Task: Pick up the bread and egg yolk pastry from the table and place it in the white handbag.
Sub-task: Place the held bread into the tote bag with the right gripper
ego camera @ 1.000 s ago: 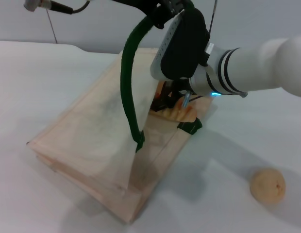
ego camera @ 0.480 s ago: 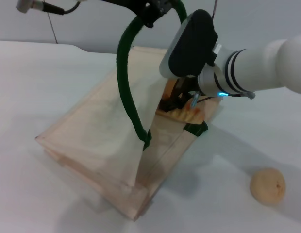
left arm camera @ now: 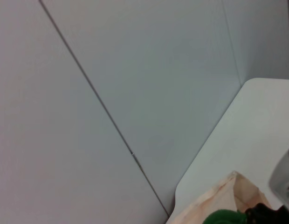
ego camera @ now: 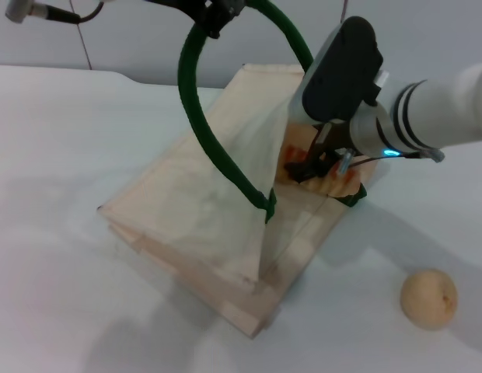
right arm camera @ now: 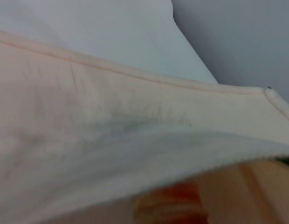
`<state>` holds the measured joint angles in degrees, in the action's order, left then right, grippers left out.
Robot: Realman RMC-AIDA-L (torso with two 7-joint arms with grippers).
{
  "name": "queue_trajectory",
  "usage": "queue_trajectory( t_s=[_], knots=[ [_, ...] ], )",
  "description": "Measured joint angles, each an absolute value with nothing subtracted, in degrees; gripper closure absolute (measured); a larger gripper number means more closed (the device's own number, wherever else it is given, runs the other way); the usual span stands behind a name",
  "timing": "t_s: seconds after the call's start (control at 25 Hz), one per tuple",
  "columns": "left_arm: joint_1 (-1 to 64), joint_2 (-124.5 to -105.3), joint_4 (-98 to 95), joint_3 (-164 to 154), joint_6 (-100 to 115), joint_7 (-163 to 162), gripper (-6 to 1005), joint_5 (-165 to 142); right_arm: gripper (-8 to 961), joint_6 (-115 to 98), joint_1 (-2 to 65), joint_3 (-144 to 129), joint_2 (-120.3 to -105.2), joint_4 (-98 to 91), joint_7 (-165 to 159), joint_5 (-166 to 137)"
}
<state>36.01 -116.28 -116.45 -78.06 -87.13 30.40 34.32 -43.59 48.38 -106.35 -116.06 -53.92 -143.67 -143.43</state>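
The white handbag (ego camera: 202, 217) lies on the table with its mouth lifted open. My left gripper (ego camera: 216, 9), at the top edge of the head view, is shut on one dark green handle (ego camera: 196, 116) and holds it up. My right gripper (ego camera: 317, 159) is at the bag's mouth, open at the bread (ego camera: 338, 183), a ridged tan loaf with orange-red stripes that is partly inside the opening. The right wrist view shows the bag's fabric (right arm camera: 112, 121) and the bread (right arm camera: 168, 205) beneath it. The egg yolk pastry (ego camera: 429, 298) sits on the table at the right, apart from both grippers.
The second green handle (ego camera: 351, 200) lies at the bag's mouth beside the bread. The white table (ego camera: 54, 155) extends to the left of the bag. A grey wall (left arm camera: 135, 93) stands behind the table.
My left gripper has moved the handle sideways and the bag has swung to the right. My right gripper has moved right with the bread at the bag's mouth. The pastry has not moved.
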Motion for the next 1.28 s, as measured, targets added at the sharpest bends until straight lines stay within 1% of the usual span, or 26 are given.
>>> queue_trajectory(
  t_s=[0.08, 0.12, 0.76, 1.28],
  knots=[
    [35.87, -116.28, -116.45, -78.03, -87.11, 30.34, 895, 34.06, 63, -44.75, 46.55, -106.31, -116.08, -57.3, -143.68, -144.45],
    [35.85, -116.28, -116.45, -78.02, -87.09, 30.28, 895, 33.98, 63, -46.09, 44.59, -106.28, -116.17, -60.99, -143.82, -146.13],
    [34.75, -116.28, -116.36, -77.14, -86.96, 29.46, 896, 33.74, 62, -54.05, 37.37, -106.34, -116.26, -74.76, -148.12, -154.36],
    [32.68, -116.28, -116.11, -76.8, -84.76, 29.63, 895, 33.14, 63, -57.74, 32.75, -103.5, -116.46, -79.48, -149.79, -157.6]
  ],
)
